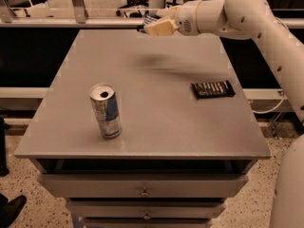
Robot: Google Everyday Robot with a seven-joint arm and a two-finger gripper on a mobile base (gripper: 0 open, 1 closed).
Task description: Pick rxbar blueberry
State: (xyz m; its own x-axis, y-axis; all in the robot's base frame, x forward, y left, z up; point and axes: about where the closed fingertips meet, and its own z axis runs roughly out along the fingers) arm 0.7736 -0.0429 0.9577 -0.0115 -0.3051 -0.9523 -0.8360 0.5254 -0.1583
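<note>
camera view: looks down and across the scene from the front, with the robot's white body filling the lower right corner.
table (156, 137): grey flat top on a drawer cabinet (142, 191); it carries two loose items and a soft shadow (161, 63) towards the far side.
arm (247, 13): reaches in from the right, bends at the top right and runs leftward above the far edge of the table.
can (106, 110): upright and opened, near the front left, well apart from everything else.
black bar (213, 89): lies flat on the right side with pale stripes on its wrapper; it is not the target.
gripper (153, 26): off the surface at the far edge of the table, its cream fingers (161, 27) clenched on a wrapper.
rxbar blueberry (149, 19): a dark blue bit pokes out at the upper left of the fingers; it is held in the air, not touching the table.
step in hand: by the look of it, the grasp is made and the lift is under way, so the pick seems nearly complete.
next move calls for: a steady clamp and a smooth carry, since only a little of the thin, slippery wrapper shows and it could slide out if the arm jerks.
</note>
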